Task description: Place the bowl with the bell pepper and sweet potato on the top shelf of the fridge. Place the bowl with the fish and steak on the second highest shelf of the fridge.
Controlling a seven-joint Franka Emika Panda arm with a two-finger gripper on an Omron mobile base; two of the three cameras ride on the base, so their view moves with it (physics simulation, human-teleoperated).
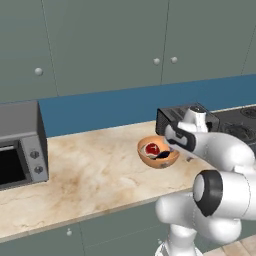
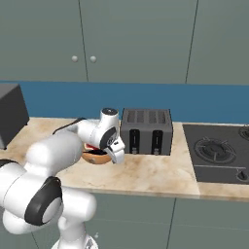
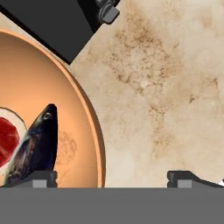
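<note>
bowl [image 1: 158, 152]: on counter [image 1: 90, 175] by toaster [image 2: 147, 130], fish [image 3: 35, 146] and steak [image 3: 6, 140] inside
gripper [image 3: 111, 177]: wide open, empty, straddling bowl rim
risk: off-centre pinch on thin rim tips bowl, spills fish

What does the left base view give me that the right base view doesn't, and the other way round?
Left base view alone: the microwave's front at the left end of the counter, and the bowl's contents, the red steak with the dark fish beside it.
Right base view alone: the toaster's front levers.
Both: the orange bowl on the marble counter next to the toaster, with the gripper at the bowl's rim, jaws open.
</note>
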